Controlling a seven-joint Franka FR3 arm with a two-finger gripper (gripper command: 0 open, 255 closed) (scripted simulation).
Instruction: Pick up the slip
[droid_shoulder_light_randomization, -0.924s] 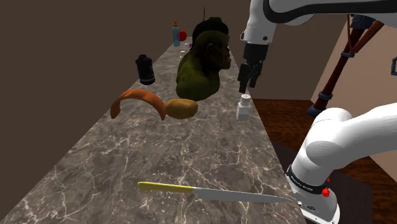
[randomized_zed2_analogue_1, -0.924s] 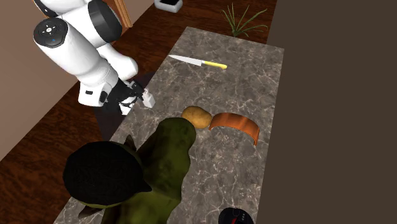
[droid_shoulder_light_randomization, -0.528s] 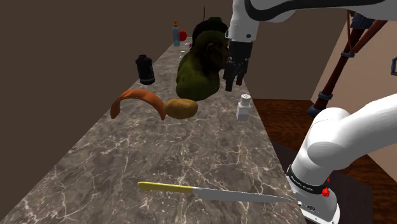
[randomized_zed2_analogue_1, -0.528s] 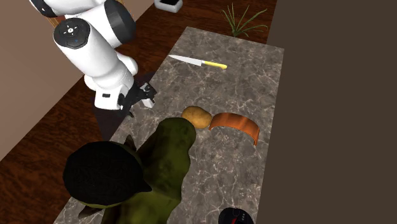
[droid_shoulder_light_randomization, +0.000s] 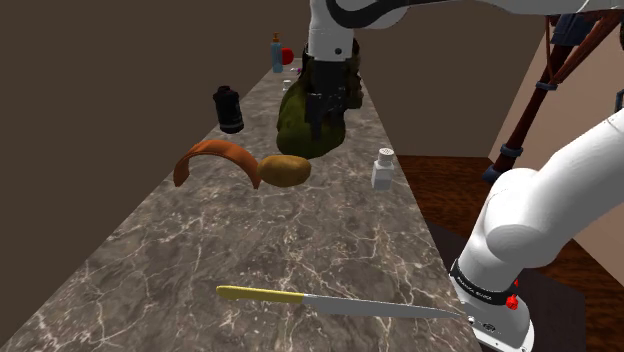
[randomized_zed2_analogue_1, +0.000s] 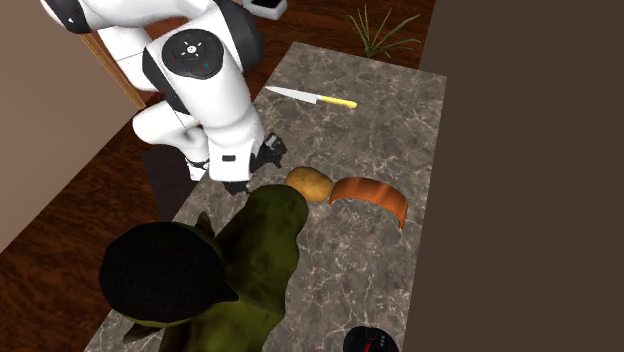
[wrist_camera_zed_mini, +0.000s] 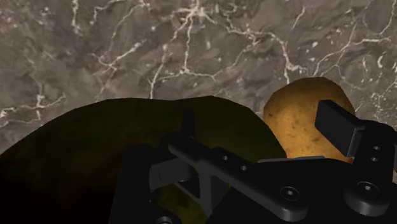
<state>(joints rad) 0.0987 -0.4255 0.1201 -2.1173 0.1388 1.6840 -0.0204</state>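
Nothing's been grabbed yet tbh. The gripper (droid_shoulder_light_randomization: 317, 120) is seen hovering over the green bust (droid_shoulder_light_randomization: 297, 128), fingers spread wide, nothing held. The orange curved slip (droid_shoulder_light_randomization: 213, 157) is left untouched on the counter (droid_shoulder_light_randomization: 300, 250), at its 8 o'clock, past the potato (droid_shoulder_light_randomization: 284, 171).

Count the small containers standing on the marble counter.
3: a black canister at the shoulder view's left, a white shaker at its right, a blue bottle at the far end. The ape bust may hide more.
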